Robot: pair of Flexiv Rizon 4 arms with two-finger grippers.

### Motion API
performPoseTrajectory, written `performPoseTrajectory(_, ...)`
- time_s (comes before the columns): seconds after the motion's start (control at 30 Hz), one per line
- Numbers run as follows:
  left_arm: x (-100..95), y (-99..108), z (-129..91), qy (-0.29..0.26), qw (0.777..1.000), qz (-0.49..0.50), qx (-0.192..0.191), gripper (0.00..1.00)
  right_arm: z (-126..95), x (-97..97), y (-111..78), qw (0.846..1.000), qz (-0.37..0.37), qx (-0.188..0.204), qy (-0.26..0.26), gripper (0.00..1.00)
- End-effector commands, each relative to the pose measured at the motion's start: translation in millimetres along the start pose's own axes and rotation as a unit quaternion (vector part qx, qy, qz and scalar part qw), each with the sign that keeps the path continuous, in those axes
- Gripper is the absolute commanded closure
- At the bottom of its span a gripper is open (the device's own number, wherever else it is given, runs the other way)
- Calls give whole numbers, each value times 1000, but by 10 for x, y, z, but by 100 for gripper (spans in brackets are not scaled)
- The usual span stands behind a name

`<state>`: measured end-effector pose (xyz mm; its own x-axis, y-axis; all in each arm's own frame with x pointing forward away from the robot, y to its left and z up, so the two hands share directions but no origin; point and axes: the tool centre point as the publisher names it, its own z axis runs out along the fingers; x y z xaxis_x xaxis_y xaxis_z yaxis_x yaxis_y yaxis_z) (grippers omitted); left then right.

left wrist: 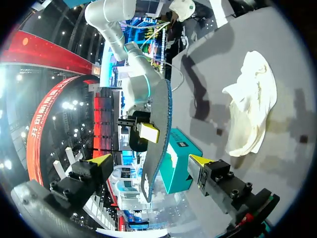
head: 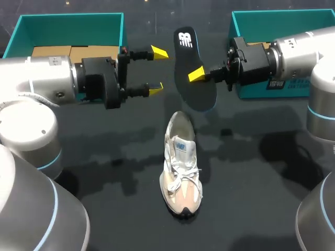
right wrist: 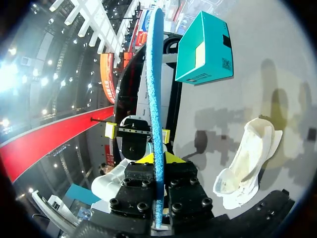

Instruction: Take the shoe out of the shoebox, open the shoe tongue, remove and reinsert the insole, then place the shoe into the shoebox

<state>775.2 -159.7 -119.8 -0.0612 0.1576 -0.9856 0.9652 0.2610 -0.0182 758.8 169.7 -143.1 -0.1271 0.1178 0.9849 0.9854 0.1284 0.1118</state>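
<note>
A black insole (head: 192,68) with a white logo hangs in the air above the table, my right gripper (head: 199,76) shut on its side. In the right wrist view the insole (right wrist: 154,89) stands edge-on, blue, between the pinching fingers (right wrist: 171,157). My left gripper (head: 157,71) is wide open just left of the insole, its yellow tips apart from it. In the left wrist view the insole (left wrist: 157,134) stands edge-on ahead of the open fingers (left wrist: 200,162). The cream and white shoe (head: 181,167) lies on the dark table below, toe toward the front.
A teal box (head: 68,23) with cardboard inside sits at the back left behind my left arm. A second teal box (head: 261,23) sits at the back right under my right arm. The shoe (left wrist: 250,109) lies alone mid-table.
</note>
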Motion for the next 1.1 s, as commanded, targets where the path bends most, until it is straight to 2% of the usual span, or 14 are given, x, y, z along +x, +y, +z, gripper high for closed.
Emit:
performPoseTrajectory(0.03,-81,1,-250,29,1000,0,8,0,-2,-46,79,1000,6,11,4,100)
performPoseTrajectory(0.4,-81,1,-250,29,1000,0,8,0,-2,-46,79,1000,6,11,4,100)
performPoseTrajectory(0.43,-59,20,-256,34,999,-6,21,0,-2,-46,79,1000,6,11,4,100)
performPoseTrajectory(0.63,125,197,-363,118,983,-137,33,0,-72,-116,161,999,-44,-1,26,100)
performPoseTrajectory(0.77,283,258,-490,211,948,-236,32,0,-123,-154,236,997,-71,-9,29,100)
performPoseTrajectory(0.8,318,290,-516,253,929,-269,29,0,-131,-160,247,996,-80,-3,27,100)
performPoseTrajectory(0.83,357,296,-538,286,920,-267,6,0,-132,-170,255,996,-85,1,23,100)
performPoseTrajectory(0.87,384,278,-571,306,921,-241,-27,0,-132,-170,255,996,-85,1,23,100)
performPoseTrajectory(0.9,394,270,-602,313,925,-198,-83,0,-132,-170,255,996,-85,1,23,100)
performPoseTrajectory(1.1,394,270,-602,313,925,-198,-83,0,-132,-170,255,996,-85,1,23,100)
